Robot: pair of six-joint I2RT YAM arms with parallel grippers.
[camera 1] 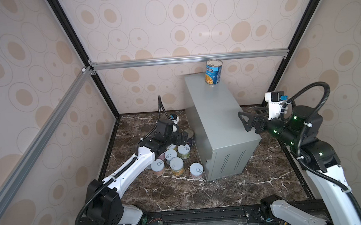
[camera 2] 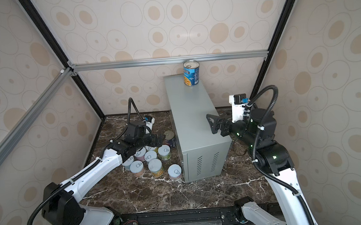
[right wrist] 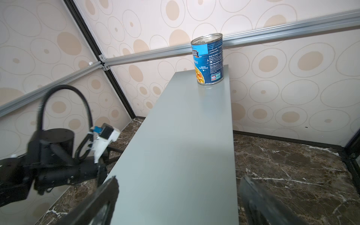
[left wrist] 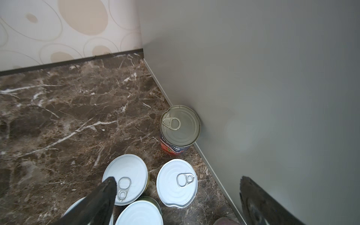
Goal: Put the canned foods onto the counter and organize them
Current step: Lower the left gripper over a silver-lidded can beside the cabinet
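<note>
Left pincer (camera 1: 183, 138), wide and empty, points at the tomato can (left wrist: 180, 126) against the grey metal box (camera 1: 219, 114), probably to straddle and close next; right pincer (camera 1: 250, 120) gapes empty.

Lab rig: aluminium frame (camera 1: 189, 59), wallpapered panels (camera 1: 168, 20).

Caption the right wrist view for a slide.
Blue-yellow can upright, far end of grey counter; open right gripper at near end.

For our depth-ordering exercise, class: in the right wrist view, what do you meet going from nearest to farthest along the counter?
right gripper → counter → blue-yellow can → aluminium rail
</note>
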